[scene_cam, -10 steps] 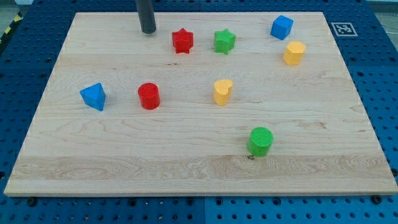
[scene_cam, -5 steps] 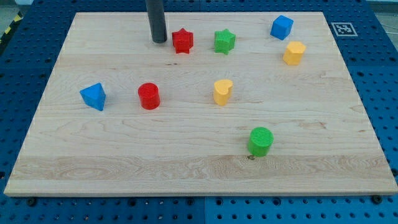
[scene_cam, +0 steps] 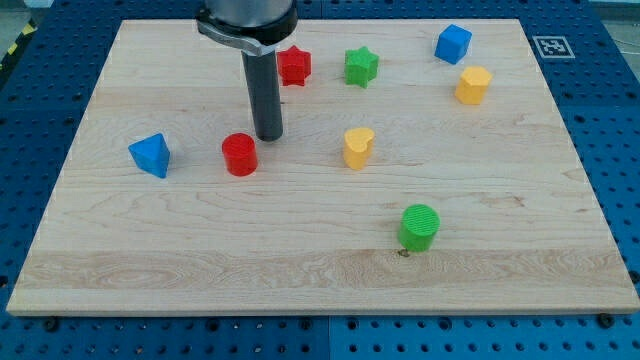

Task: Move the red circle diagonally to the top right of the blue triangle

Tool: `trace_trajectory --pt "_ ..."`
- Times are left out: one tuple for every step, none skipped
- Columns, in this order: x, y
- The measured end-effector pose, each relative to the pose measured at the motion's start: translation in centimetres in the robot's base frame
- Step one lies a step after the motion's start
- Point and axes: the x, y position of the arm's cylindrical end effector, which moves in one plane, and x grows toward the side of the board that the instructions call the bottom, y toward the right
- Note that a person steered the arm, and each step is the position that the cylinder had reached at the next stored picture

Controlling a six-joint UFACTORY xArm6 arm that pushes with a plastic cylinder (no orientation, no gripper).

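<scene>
The red circle (scene_cam: 239, 155) sits left of the board's middle. The blue triangle (scene_cam: 150, 155) lies to its left, at about the same height in the view. My tip (scene_cam: 268, 136) is just to the upper right of the red circle, close to it, with a small gap. The rod rises from there toward the view's top and partly hides the red star (scene_cam: 295, 66).
A green star (scene_cam: 361, 67), a blue cube (scene_cam: 452, 44) and a yellow hexagonal block (scene_cam: 473, 85) stand along the top. A yellow heart-shaped block (scene_cam: 357, 147) is near the middle. A green cylinder (scene_cam: 419, 227) is lower right. The wooden board (scene_cam: 320, 280) lies on a blue pegboard.
My tip has moved down the view and slightly right, from beside the red star to just upper right of the red circle. No block has moved.
</scene>
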Motion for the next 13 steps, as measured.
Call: trace_trajectory --pt "0.0 0.0" --pt "0.5 0.2" --pt "2.3 1.4" --pt "5.1 2.9" --pt "7.9 2.9" --pt "8.2 -0.5" --pt "6.5 -3.3" --pt "5.7 -5.1" --pt "4.7 -5.6" --pt "3.0 -5.6" --pt "2.2 -5.5" --pt "3.6 -2.5" --pt "3.2 -1.3"
